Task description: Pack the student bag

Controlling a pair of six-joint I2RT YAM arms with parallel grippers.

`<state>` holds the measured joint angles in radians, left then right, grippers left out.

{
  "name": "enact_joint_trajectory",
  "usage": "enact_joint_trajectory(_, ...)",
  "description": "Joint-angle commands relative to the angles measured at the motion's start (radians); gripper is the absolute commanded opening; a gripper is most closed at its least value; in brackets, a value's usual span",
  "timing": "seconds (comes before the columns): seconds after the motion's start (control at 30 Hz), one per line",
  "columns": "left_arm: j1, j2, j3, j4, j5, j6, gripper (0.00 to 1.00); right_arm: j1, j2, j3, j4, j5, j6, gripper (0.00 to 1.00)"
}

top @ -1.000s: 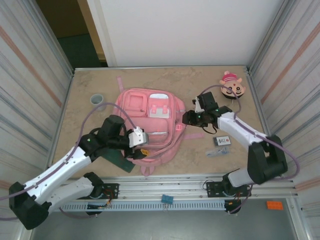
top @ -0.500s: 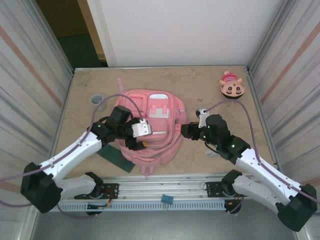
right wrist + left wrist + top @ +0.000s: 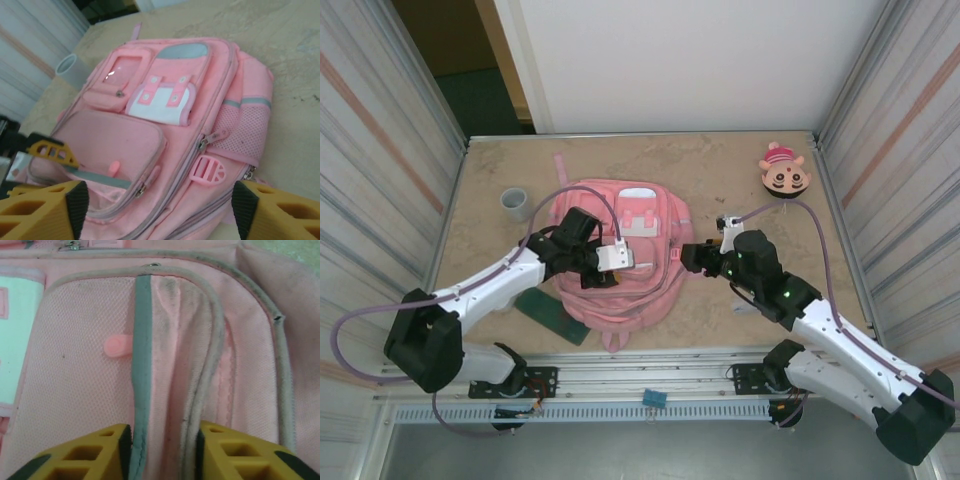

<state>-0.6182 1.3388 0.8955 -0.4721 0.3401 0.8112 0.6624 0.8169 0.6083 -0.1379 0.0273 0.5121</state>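
Pink fabric takes up the middle of my overhead view: the backpack (image 3: 645, 290) lies flat on the sandy table (image 3: 720, 160), front pockets up, its bottom toward the far wall and its top near the arm bases. My left arm reaches in over its nearer front pocket, and on the left wrist camera the left pincer (image 3: 164, 452) has its yellow fingers (image 3: 100, 455) drawn in on either side of a raised fold of that pocket. A grey stripe (image 3: 142, 365) lies against one finger and a grubby piped edge (image 3: 210, 355) against the other, so I read it as pinching the fabric. A small pink tab (image 3: 116, 346) sits just left of the stripe. My right arm comes in from the other side. The right pincer (image 3: 692, 258) hangs just beside the backpack's right edge with its fingers spread wide and nothing between them. Its own camera looks across the whole front: a clear window pocket (image 3: 122, 75), a white flap with pink tabs (image 3: 162, 102), a pink buckle (image 3: 210, 170) and a mesh side pocket (image 3: 245, 135). A grey cup (image 3: 515, 203) stands near the backpack's far left corner. A flat dark green thing (image 3: 552, 315) lies by its near left edge; I cannot tell what it is. A round pink-and-tan plush toy (image 3: 785, 175) sits well apart in the far right corner.
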Motion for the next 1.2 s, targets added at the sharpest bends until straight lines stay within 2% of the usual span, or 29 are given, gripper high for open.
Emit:
enact_joint_trajectory(0.0, 0.048, -0.083, 0.015, 0.047, 0.077, -0.029, 0.18, -0.008, 0.013, -0.004, 0.027, 0.071, -0.006, 0.88)
enact_joint_trajectory(0.07, 0.095, -0.158, -0.035, 0.118, 0.194, -0.079, 0.09, -0.033, 0.067, 0.035, -0.033, 0.016, -0.094, 0.84)
enact_joint_trajectory(0.17, 0.166, -0.251, -0.120, 0.247, 0.350, -0.163, 0.04, -0.065, 0.159, 0.133, -0.144, -0.162, -0.306, 0.85)
enact_joint_trajectory(0.27, 0.200, -0.300, -0.163, 0.294, 0.429, -0.191, 0.03, -0.103, 0.277, 0.232, -0.244, -0.278, -0.511, 0.87)
enact_joint_trajectory(0.33, 0.209, -0.312, -0.171, 0.274, 0.454, -0.163, 0.03, -0.127, 0.337, 0.272, -0.268, -0.330, -0.629, 0.89)
enact_joint_trajectory(0.47, 0.229, -0.334, -0.197, 0.262, 0.467, -0.116, 0.03, -0.199, 0.457, 0.321, -0.290, -0.519, -0.943, 0.87)
enact_joint_trajectory(0.57, 0.239, -0.338, -0.201, 0.255, 0.468, -0.102, 0.03, -0.253, 0.560, 0.374, -0.322, -0.600, -1.114, 0.84)
enact_joint_trajectory(0.7, 0.239, -0.337, -0.182, 0.211, 0.473, -0.085, 0.03, -0.270, 0.713, 0.472, -0.410, -0.604, -1.290, 0.84)
enact_joint_trajectory(0.77, 0.239, -0.340, -0.181, 0.198, 0.463, -0.074, 0.04, -0.271, 0.785, 0.513, -0.431, -0.594, -1.376, 0.81)
enact_joint_trajectory(0.97, 0.242, -0.339, -0.182, 0.182, 0.456, -0.056, 0.04, -0.284, 0.970, 0.657, -0.507, -0.614, -1.472, 0.74)
enact_joint_trajectory(1.17, 0.242, -0.327, -0.175, 0.195, 0.456, -0.067, 0.04, -0.280, 1.047, 0.748, -0.660, -0.698, -1.547, 0.57)
